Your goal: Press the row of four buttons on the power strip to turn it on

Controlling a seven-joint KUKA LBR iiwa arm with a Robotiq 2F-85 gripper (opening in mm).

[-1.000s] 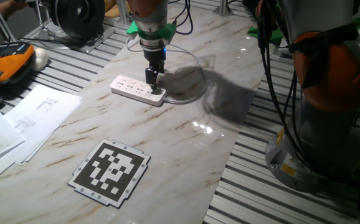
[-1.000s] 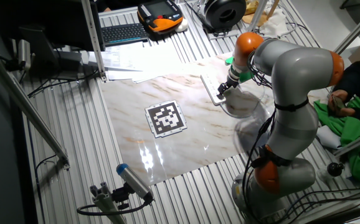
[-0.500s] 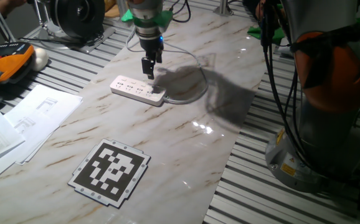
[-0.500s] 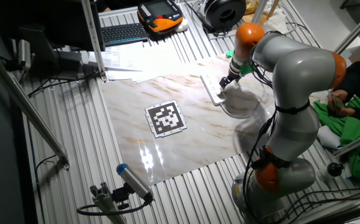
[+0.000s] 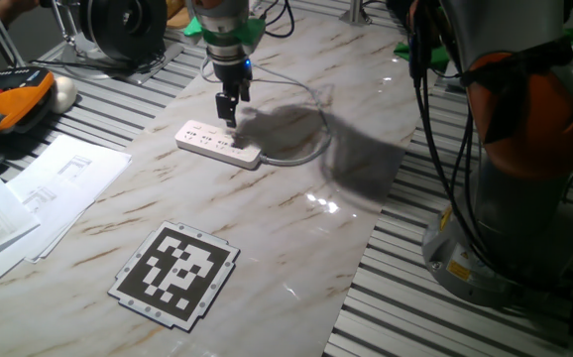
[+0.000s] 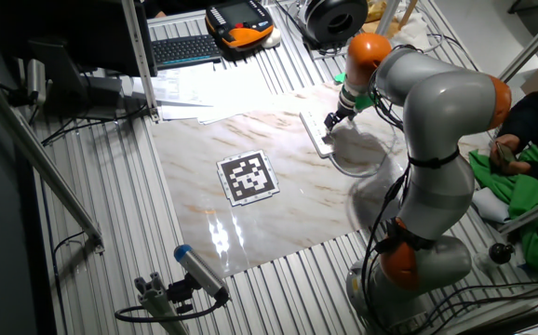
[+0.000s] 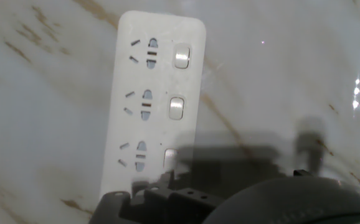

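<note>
Beside the power strip (image 5: 219, 145), apparently clear of the fingers (image 5: 227, 111), its cable lies.

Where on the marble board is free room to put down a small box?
Bare marble lies between the power strip and the marker tag, and right of the tag toward the board's edge. It is crowded around the strip: gripper above, cable looping beside.
</note>
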